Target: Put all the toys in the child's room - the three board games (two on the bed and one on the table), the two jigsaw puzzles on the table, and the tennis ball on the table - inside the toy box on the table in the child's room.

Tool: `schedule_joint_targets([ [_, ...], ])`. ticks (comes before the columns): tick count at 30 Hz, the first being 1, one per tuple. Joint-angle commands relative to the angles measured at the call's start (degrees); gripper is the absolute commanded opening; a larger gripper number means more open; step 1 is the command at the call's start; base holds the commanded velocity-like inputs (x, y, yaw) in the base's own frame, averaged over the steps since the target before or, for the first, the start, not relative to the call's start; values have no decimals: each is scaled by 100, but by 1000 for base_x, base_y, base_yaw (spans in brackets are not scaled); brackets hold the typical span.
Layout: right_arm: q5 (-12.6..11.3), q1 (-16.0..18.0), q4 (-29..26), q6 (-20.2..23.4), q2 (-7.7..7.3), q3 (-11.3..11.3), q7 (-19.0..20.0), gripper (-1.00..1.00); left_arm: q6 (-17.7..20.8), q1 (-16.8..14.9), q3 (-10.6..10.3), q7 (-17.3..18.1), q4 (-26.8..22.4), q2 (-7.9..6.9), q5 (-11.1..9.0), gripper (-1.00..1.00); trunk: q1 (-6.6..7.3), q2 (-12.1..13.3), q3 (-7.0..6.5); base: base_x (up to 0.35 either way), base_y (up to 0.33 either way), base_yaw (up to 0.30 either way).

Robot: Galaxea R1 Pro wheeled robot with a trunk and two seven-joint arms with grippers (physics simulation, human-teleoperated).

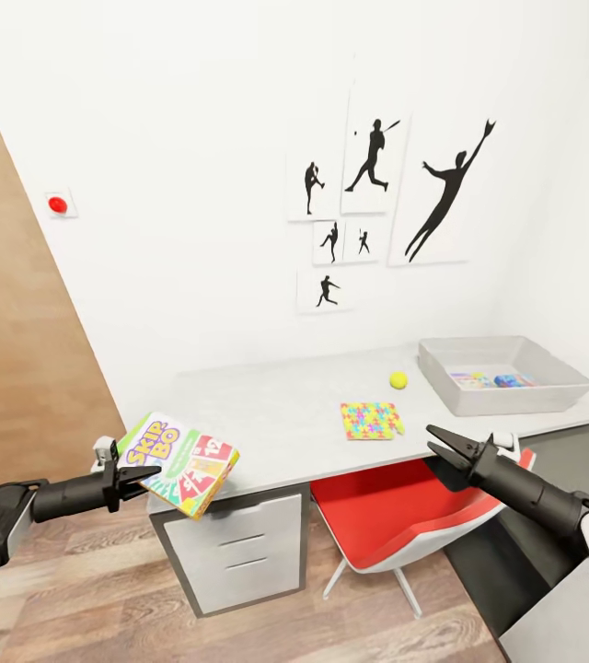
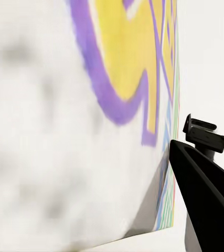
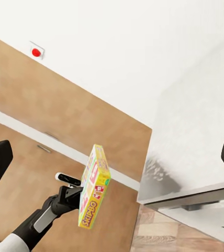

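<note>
Skip-Bo box (image 1: 180,461) between left fingers (image 1: 138,475).

Lighting is bright and flat, typical sim render, no clear single source. Head view bends a bit at the edges, the brown panel (image 1: 18,313) leans hard. Soft shadow under the tabletop (image 1: 276,414) onto the red chair (image 1: 396,516). Left wrist view is a mushy close-up of the Skip-Bo box (image 2: 91,121), its print smeared and out of focus. Right wrist view is a bit soft, with mottled blotches near the tabletop's edge.

Head overlooks table (image 1: 285,405); wrists seemingly close.
</note>
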State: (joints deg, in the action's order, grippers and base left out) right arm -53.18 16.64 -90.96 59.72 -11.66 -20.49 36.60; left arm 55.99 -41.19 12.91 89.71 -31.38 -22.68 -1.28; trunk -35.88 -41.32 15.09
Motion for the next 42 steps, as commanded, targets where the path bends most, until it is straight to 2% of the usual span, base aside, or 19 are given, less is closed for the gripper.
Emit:
schedule_joint_targets([
  [1,30,6,0,28,2,-8,38,100,61,-4,0,29,0,-2,10,-100,21,35,-10,0,0,0],
  [6,11,6,5,21,13,-15,40,100,61,-4,0,29,0,-61,7,-100,131,236,-100,0,0,0],
  [19,-8,6,8,2,24,-17,46,100,61,-4,0,29,0,-86,5,-100,417,757,-334,0,0,-14],
  [31,-9,6,16,-18,32,-17,49,100,61,-4,0,29,0,-80,6,-100,680,1238,-549,-4,0,-257],
  [42,-9,6,17,-22,61,-15,49,100,61,-4,1,29,0,-87,13,-100,922,1680,-746,-150,0,-280],
])
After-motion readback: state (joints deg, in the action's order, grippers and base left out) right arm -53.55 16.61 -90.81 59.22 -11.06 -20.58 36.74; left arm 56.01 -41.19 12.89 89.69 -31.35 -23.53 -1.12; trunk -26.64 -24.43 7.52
